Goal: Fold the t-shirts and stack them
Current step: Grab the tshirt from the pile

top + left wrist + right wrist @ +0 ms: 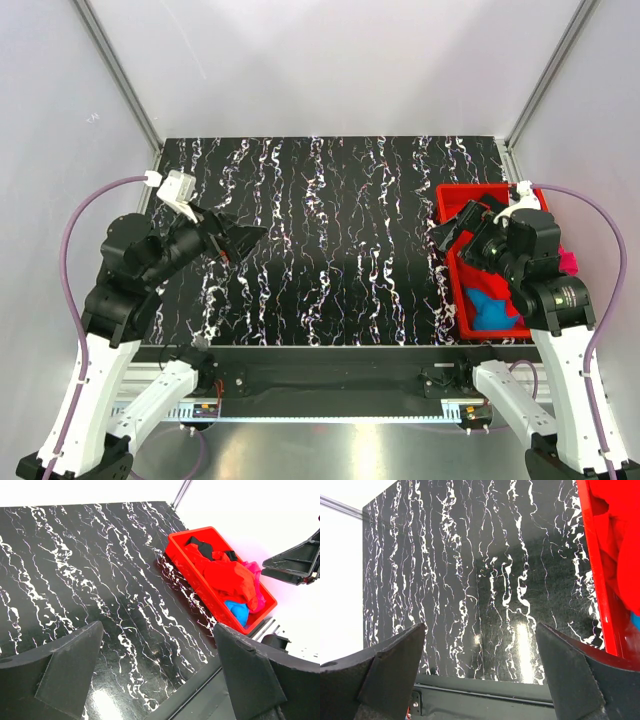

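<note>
Since both pincers stood wide open and held nothing, the step in hand looked to be the first pick from the bin (pixel 195 585). The left gripper (pixel 242 240) hung over the left part of the table (pixel 330 230). The right gripper (pixel 455 232) hung at the inner edge of the bin, at the right of the top view.

All the t-shirts lay crumpled together in that bin, none on the table. In the left wrist view the red shirt (pixel 227 577) sat on top mid-heap, with the black shirt (pixel 202 547) toward the upper left. The pink shirt (pixel 256 587) lay against the right wall and the blue shirt (pixel 239 611) at the lower right end.

To do the pick well, the right arm would likely best pinch only the red top layer at a raised fold. It should lift that shirt fully clear of the rim, then spread it on the bare table before any folding.

No collar, hem or sleeve could be made out, so which way any shirt pointed could not be told. The heap's long axis followed the bin, upper left to lower right in that view.
</note>
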Controlling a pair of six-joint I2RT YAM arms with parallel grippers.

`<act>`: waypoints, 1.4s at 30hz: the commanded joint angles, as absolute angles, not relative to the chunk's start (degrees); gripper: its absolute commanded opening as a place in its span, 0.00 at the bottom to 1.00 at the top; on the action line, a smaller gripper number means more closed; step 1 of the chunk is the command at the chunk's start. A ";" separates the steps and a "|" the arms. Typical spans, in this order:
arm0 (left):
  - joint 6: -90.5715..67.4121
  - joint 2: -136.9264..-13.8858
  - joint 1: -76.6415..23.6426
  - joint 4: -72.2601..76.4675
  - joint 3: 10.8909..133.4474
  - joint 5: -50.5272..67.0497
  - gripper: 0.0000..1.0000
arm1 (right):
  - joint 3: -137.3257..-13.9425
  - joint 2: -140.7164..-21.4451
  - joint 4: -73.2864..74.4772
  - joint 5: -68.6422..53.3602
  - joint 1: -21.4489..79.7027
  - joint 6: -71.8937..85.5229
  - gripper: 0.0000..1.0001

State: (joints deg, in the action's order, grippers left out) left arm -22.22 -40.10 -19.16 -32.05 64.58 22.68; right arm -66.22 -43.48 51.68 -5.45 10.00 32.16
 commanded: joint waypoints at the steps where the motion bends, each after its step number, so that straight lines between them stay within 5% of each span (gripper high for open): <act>1: -21.36 -40.08 -19.34 -30.50 64.08 21.80 0.99 | -67.68 -43.59 49.66 -3.61 10.11 32.08 1.00; 11: -22.24 -41.83 -19.42 -31.46 59.77 19.42 0.99 | -65.30 -47.71 49.83 8.51 10.02 32.43 1.00; 15: -23.02 -42.98 -19.34 -32.34 58.80 21.35 0.99 | -71.69 -60.77 55.97 25.02 9.32 32.52 1.00; 19: -23.82 -42.45 -19.34 -31.03 56.87 22.41 0.99 | -74.36 -67.84 57.75 27.08 3.01 32.52 0.99; 26: -22.76 -42.54 -19.34 -31.91 56.69 22.85 0.99 | -66.72 -70.74 51.42 16.98 -13.78 32.96 0.81; 32: -23.38 -42.36 -19.34 -30.59 54.32 23.11 0.99 | -61.88 -72.86 47.20 16.26 -14.94 34.27 0.63; 35: -23.47 -42.80 -19.34 -30.50 54.32 23.20 0.99 | -61.44 -72.34 44.66 16.35 -15.03 34.19 0.41; 36: -23.47 -42.80 -19.34 -30.50 54.23 23.20 0.99 | -61.78 -71.99 43.95 15.83 -15.03 33.41 0.12; 37: -23.47 -42.89 -19.34 -30.50 54.23 22.86 0.99 | -62.40 -71.72 43.25 14.95 -15.03 32.96 0.00; 42: -24.25 -42.80 -19.34 -29.62 53.61 22.59 0.99 | -76.87 -70.32 46.57 5.20 -14.94 32.78 0.00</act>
